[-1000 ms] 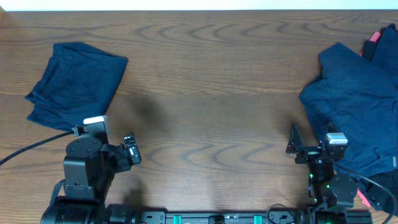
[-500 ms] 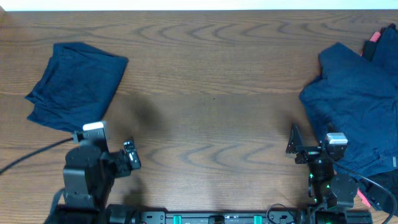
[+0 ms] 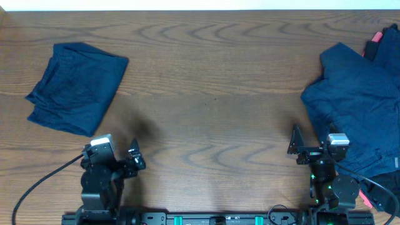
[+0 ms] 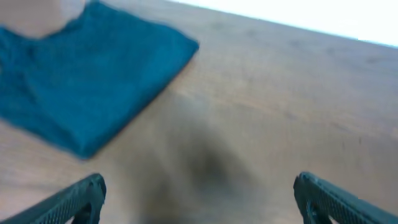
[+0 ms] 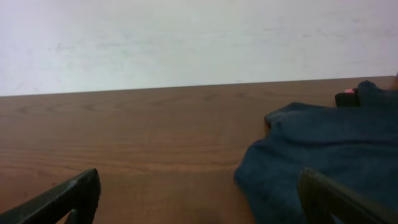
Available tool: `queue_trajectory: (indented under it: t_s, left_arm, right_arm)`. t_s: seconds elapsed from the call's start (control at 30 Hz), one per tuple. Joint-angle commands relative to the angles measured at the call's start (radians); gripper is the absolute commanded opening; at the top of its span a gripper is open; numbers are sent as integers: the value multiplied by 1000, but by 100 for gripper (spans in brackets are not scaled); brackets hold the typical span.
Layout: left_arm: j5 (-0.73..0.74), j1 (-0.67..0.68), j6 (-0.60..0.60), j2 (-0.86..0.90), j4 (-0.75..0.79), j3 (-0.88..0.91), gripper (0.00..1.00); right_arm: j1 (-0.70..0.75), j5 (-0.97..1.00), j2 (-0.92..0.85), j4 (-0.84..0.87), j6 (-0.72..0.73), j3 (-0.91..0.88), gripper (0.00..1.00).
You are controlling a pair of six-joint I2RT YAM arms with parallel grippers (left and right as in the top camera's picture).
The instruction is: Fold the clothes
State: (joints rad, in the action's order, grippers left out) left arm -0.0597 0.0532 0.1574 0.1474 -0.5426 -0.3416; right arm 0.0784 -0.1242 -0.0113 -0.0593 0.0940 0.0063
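Note:
A folded navy garment (image 3: pixel 76 87) lies flat at the table's left; the left wrist view shows it (image 4: pixel 87 81) ahead and to the left, blurred. A rumpled heap of navy clothes (image 3: pixel 359 112) covers the right side, and its left edge reaches beyond my right gripper's fingers. My left gripper (image 3: pixel 136 157) hangs near the front edge, below and right of the folded garment, open and empty (image 4: pixel 199 199). My right gripper (image 3: pixel 295 147) sits over the heap's left edge, also open with nothing between its fingers (image 5: pixel 199 199).
A small red-pink object (image 3: pixel 375 37) pokes out behind the heap at the far right edge, also visible in the right wrist view (image 5: pixel 348 91). Bare wooden tabletop (image 3: pixel 212 94) spans the middle. A black cable (image 3: pixel 37 181) trails from the left arm.
The left arm has lowered its gripper and turned it a little. The right arm has stayed still.

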Motion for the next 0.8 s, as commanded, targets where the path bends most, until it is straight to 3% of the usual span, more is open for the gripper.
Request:
queue_trajectory:
  t_s: [0.0,0.33,0.53,0.77]
  left_arm:
    - [-13,-5,-35,-39,108,91,98]
    - [16,-42,-93,-146,534,340,98]
    - [30,-43,-206,-146,522,338,98]
    - [63,-43,-175,-146,470,338,98]
  right_arm:
    - [10,-11,6,-3,-13,-1,99]
    - [10,-11,6,-4,-13,-1,99]
    - [10,-11,6,-3,-13,-1,99]
    - [10,-11,6,-4,-13,-1,99]
